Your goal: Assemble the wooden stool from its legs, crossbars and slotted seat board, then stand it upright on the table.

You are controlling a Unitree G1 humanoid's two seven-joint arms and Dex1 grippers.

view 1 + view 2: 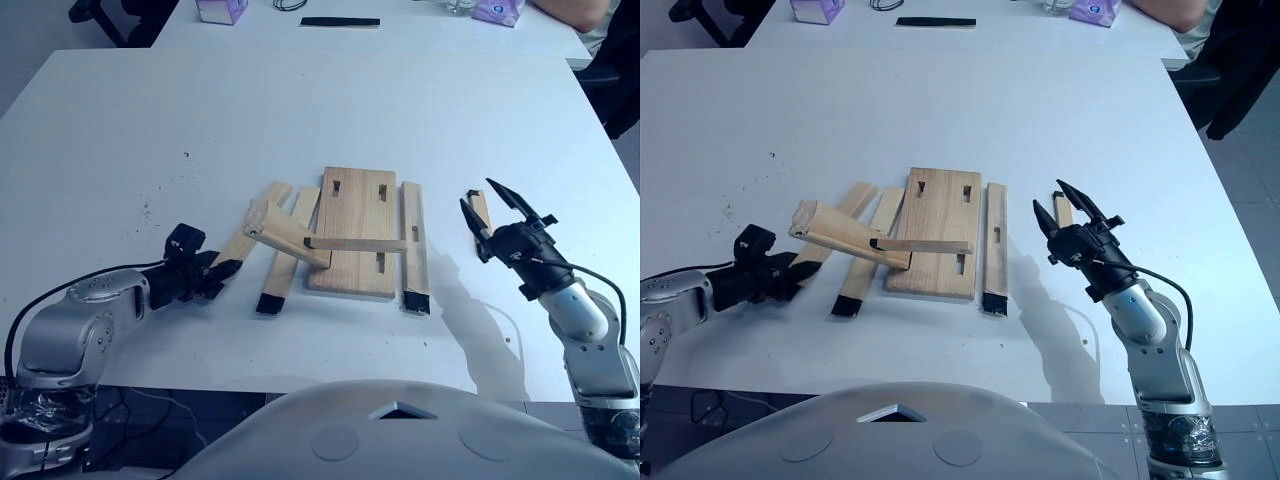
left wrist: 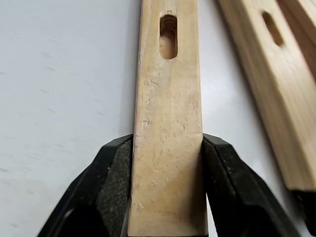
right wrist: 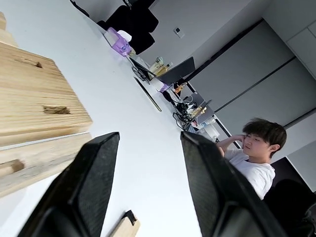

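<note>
My left gripper (image 1: 218,268) is clamped tight on the near end of the leftmost leg (image 2: 168,98), one pad pressed against each side of the wood (the slot in it sits just ahead of my fingers). That leg lies flat on the white table (image 1: 200,130), angled away toward the slotted seat board (image 1: 355,210), which lies flat at the middle of the table. Just beside my leg lies a second leg (image 1: 278,282) with a black tip at its near end. A third leg (image 1: 285,232) stands up from the seat board's near left corner, and a crossbar (image 1: 360,244) runs from it over the seat board; I cannot tell whether the two are joined. Another black-tipped leg (image 1: 413,240) lies along the board's right edge. My right gripper (image 1: 1050,195) is held above the table to the right of that, fingers spread wide with nothing between them, close to a short wooden piece (image 1: 1066,212).
</note>
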